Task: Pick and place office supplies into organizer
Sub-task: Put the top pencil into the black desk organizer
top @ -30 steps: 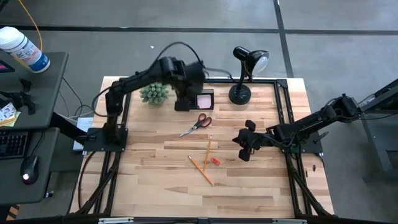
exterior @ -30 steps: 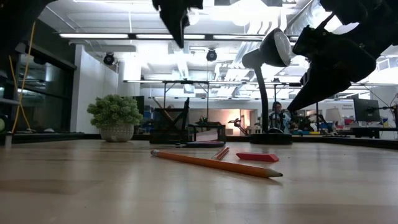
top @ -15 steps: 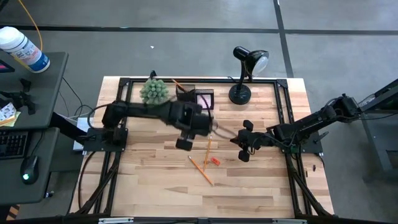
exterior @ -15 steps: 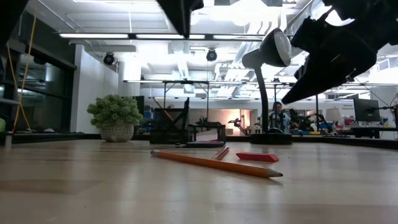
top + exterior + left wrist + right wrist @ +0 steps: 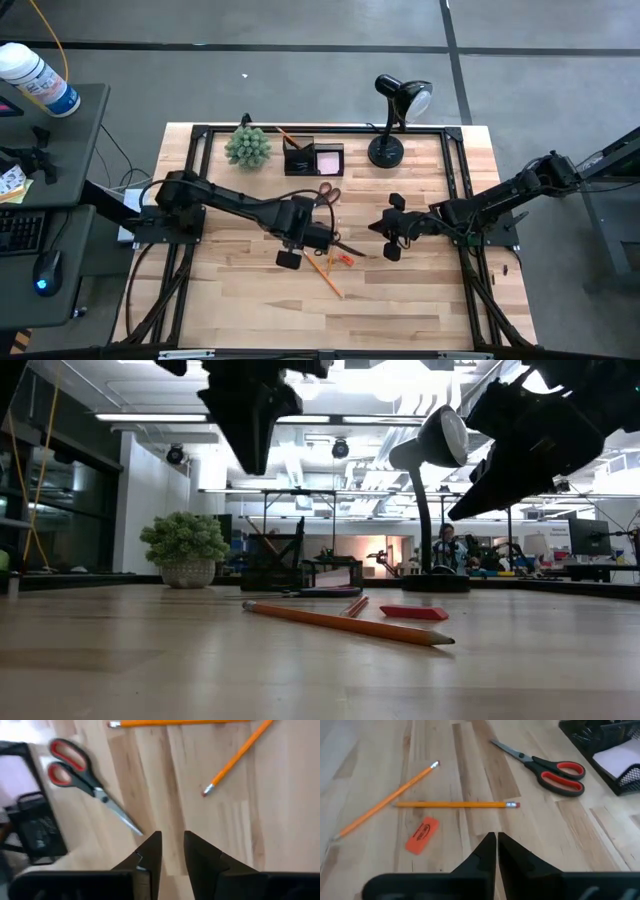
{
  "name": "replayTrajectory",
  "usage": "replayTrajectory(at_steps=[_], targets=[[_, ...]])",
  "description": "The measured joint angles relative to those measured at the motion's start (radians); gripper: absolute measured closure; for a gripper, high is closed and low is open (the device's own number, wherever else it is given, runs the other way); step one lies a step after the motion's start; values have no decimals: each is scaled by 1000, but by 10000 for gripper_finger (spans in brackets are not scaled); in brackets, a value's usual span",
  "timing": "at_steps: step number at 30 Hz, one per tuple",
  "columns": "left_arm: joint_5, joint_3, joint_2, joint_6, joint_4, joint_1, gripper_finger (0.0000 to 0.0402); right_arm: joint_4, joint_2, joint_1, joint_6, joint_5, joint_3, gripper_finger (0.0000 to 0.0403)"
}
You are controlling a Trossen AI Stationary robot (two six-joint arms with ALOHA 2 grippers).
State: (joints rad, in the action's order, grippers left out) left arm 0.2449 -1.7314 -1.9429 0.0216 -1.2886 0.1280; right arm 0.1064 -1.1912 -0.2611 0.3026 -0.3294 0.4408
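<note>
Red-and-black-handled scissors [image 5: 318, 197] [image 5: 75, 770] lie flat mid-table. Two orange pencils [image 5: 334, 238] [image 5: 455, 804] and a small red eraser [image 5: 345, 258] [image 5: 421, 835] lie nearer the front. The black organizer [image 5: 313, 158] stands at the far edge; a pink sticky pad [image 5: 329, 160] sits in it and a pencil [image 5: 290, 137] sticks out of it. My left gripper [image 5: 318, 238] [image 5: 172, 850] hangs above the table between scissors and pencils, open by a narrow gap and empty. My right gripper [image 5: 386, 238] [image 5: 496, 840] hovers right of the pencils, shut and empty.
A green spiky plant [image 5: 248, 147] stands left of the organizer, and a black desk lamp [image 5: 392, 130] stands to its right at the far edge. Bare wood [image 5: 300, 310] stretches toward the near edge. A black frame rail [image 5: 200, 190] borders the table.
My left arm has swung from above the organizer at the far edge toward the near edge, passing over the scissors, and has come down lower over the pencils. The organizer, with the pencil sticking out of it, now shows uncovered. The right gripper has hardly moved.
</note>
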Motion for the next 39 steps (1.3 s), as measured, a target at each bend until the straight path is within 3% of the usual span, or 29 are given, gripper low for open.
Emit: replayTrajectory(at_steps=[10, 17, 22, 26, 29, 39], targets=[[-55, 289, 175, 170, 200, -2, 364, 38, -77, 98, 150, 28, 13, 326], [-25, 397, 293, 202, 251, -2, 361, -11, -234, 102, 154, 67, 178, 259], [32, 474, 384, 202, 247, -4, 360, -350, -390, 137, 456, 22, 385, 226], [63, 539, 465, 200, 239, -3, 360, -515, -523, 185, 746, 107, 526, 210], [66, 579, 535, 196, 211, -3, 360, -543, -615, 211, 900, 178, 621, 203], [125, 665, 776, 244, 178, -3, 360, -691, -789, 236, 1046, 164, 931, 219]])
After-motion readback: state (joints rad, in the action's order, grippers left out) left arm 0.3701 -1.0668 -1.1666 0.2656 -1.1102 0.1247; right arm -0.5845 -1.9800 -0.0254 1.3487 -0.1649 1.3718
